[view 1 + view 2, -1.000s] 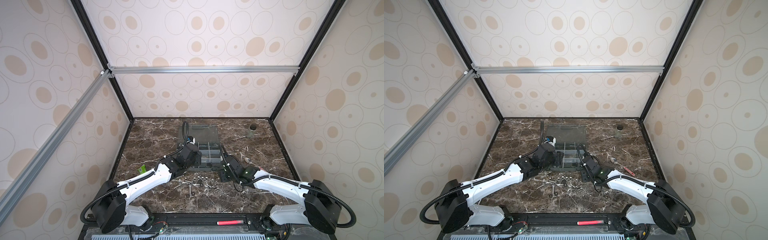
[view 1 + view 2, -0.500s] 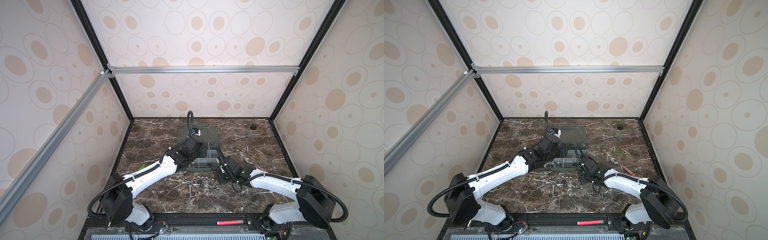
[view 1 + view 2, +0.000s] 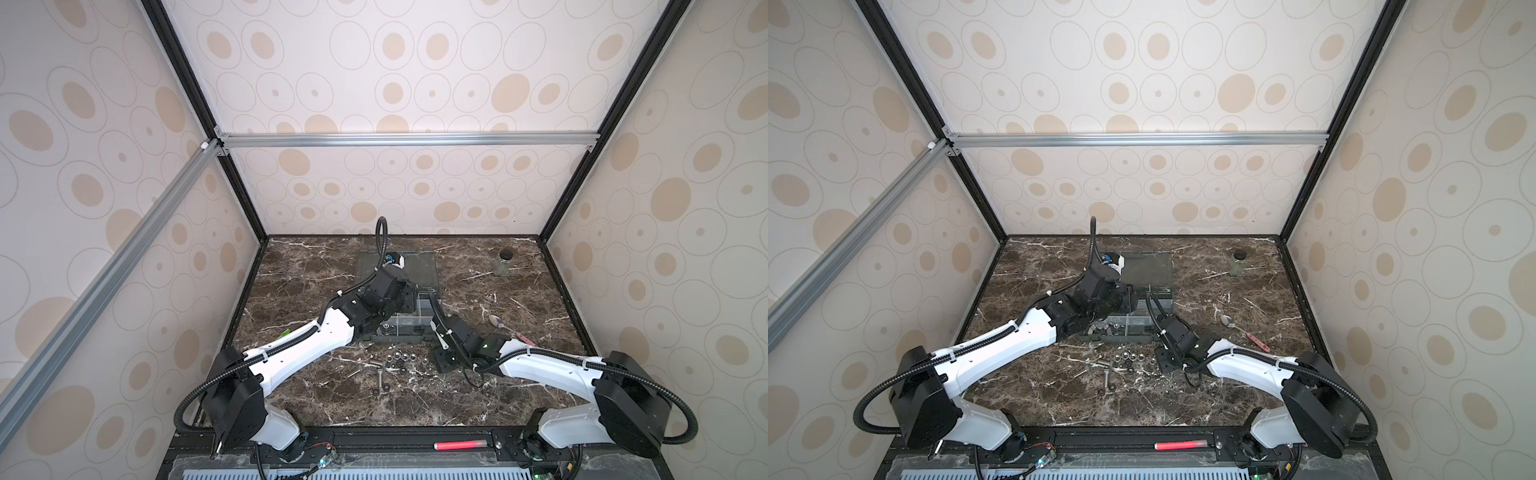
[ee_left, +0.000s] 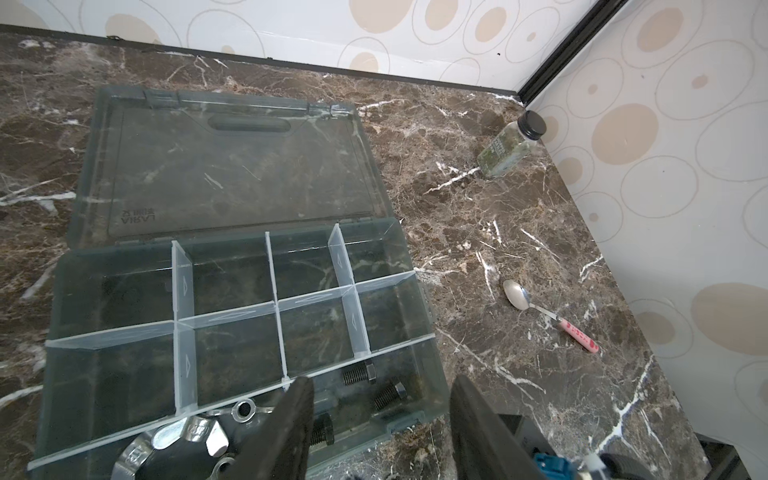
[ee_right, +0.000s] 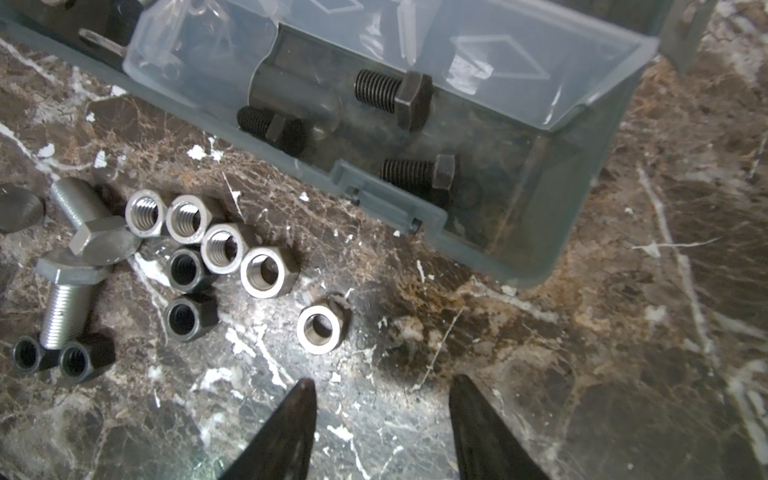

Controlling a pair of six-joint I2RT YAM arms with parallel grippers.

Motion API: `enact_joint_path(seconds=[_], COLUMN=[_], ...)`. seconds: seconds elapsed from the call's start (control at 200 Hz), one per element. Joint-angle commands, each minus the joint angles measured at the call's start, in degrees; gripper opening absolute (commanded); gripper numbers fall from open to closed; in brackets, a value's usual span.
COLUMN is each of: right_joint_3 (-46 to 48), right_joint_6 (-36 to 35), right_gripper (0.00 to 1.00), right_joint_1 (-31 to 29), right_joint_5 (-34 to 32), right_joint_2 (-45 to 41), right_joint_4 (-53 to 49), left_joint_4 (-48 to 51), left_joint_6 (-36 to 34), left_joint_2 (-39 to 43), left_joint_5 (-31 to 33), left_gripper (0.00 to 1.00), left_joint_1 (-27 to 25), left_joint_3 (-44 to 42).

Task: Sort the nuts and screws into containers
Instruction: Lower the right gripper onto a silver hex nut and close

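Marble tabletop (image 3: pixel 332 399), in a top view: loose nuts (image 3: pixel 399 358) and screws (image 3: pixel 380 376) are scattered before the organizer box (image 3: pixel 409 330). Left wrist view: left gripper (image 4: pixel 380 386) is parted and empty by the compartment holding dark bolts (image 4: pixel 359 374). Right wrist view: right gripper (image 5: pixel 380 386) is spread, empty, near a lone nut (image 5: pixel 320 332). Pick judged in hand; jaws must be centred, lowered, closed.

left arm (image 3: pixel 299 353): extended from lower left to frame centre
left gripper (image 4: pixel 378 384): jaws apart, empty
right arm (image 3: pixel 540 365): extended from lower right, low
right gripper (image 5: pixel 380 384): jaws apart, empty
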State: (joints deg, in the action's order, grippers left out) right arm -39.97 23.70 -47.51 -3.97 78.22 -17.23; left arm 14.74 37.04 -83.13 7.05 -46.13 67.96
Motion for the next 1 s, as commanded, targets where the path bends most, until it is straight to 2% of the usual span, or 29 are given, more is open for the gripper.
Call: enact_joint_path(seconds=[0.0, 0.76, 0.995], right_joint_3=[-2.11, -10.07, -12.96], right_joint_6=[0.08, 0.48, 0.33], right_gripper=[0.55, 0.52, 0.46], right_joint_1=[-0.89, -5.09, -6.19], right_joint_5=[0.45, -2.44, -3.51], right_joint_2=[1.23, 12.73, 16.77], right_joint_4=[-2.61, -5.96, -7.14], left_joint_4=[1.05, -3.0, -3.56], left_joint_6=[-1.81, 0.44, 0.78], left_joint_2=[2.01, 5.84, 8.15], left_joint_5=[0.07, -0.77, 0.6], left_gripper=[0.53, 0.54, 0.56], left_joint_1=[0.08, 0.12, 0.29], left_joint_3=[0.41, -8.31, -10.83])
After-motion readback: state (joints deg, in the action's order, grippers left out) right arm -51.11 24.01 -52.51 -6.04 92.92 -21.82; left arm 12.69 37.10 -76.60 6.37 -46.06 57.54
